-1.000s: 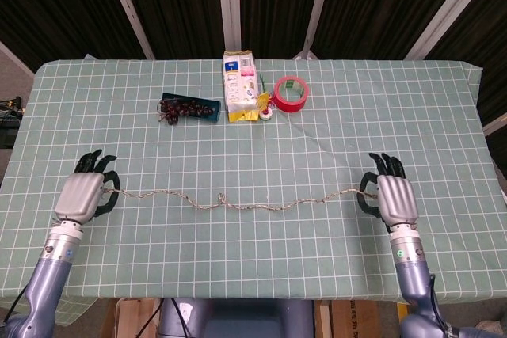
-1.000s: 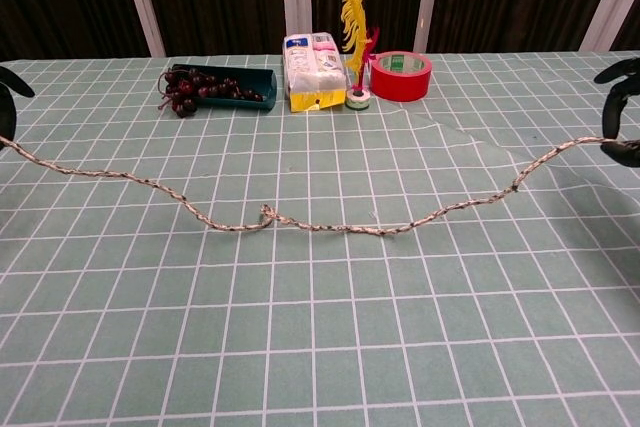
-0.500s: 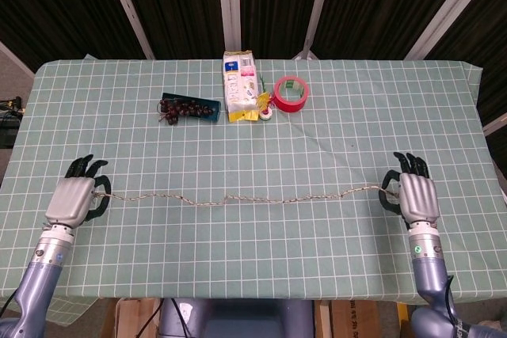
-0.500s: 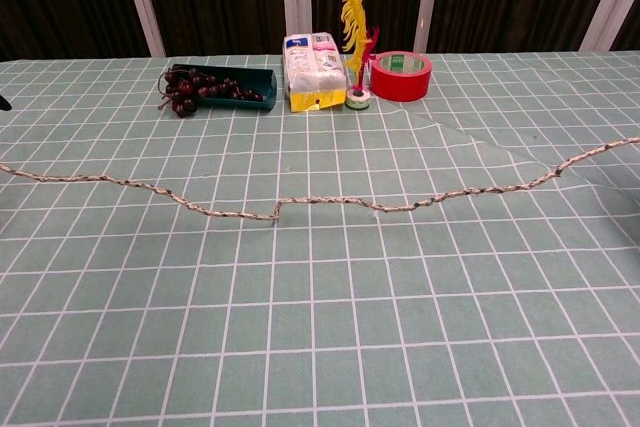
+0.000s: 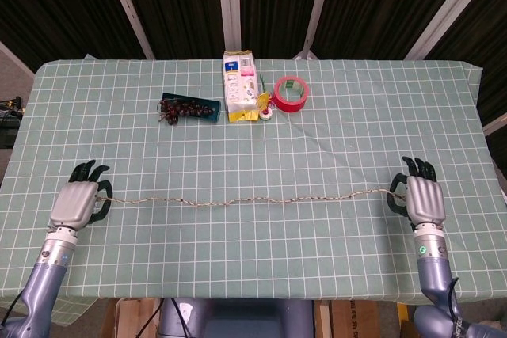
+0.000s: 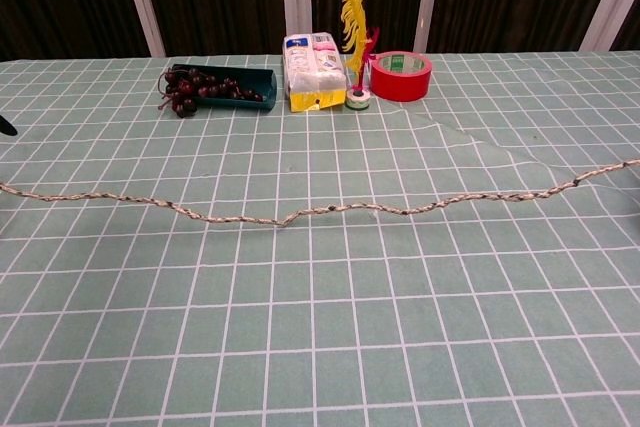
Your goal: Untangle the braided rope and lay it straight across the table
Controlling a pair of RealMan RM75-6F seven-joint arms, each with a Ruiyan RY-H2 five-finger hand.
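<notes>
Left robot hand (image 5: 77, 205): back of the palm facing up, low over the near left part of the tabletop; dark fingers (image 5: 89, 172) curled down around the left end of the rope, which it holds. Seen in the head view; only a dark fingertip shows at the left edge of the chest view.
Right robot hand (image 5: 424, 198): back of the palm facing up, near the right edge of the tabletop; fingers bent down over the right end of the rope, which it holds. Seen in the head view only.
Braided rope (image 5: 253, 199): pale, with dark flecks; runs from one robot hand to the other across the near half of the tabletop in a nearly straight line with small waves. In the chest view the braided rope (image 6: 330, 209) dips slightly left of centre and rises toward the right edge; no loop or knot shows along it.
Tabletop (image 5: 333, 140): covered by a green cloth with a white grid.
Teal tray (image 5: 190, 108): far side, left of centre, holding dark red cherries (image 6: 185, 87).
Carton (image 5: 239, 86): white and yellow, lying just right of the tray.
Yellow feather-like piece (image 6: 352, 17): upright on a small round base (image 6: 358, 100), between carton and tape.
Red tape roll (image 5: 291, 93): lies flat just right of the base, well apart from the rope.
</notes>
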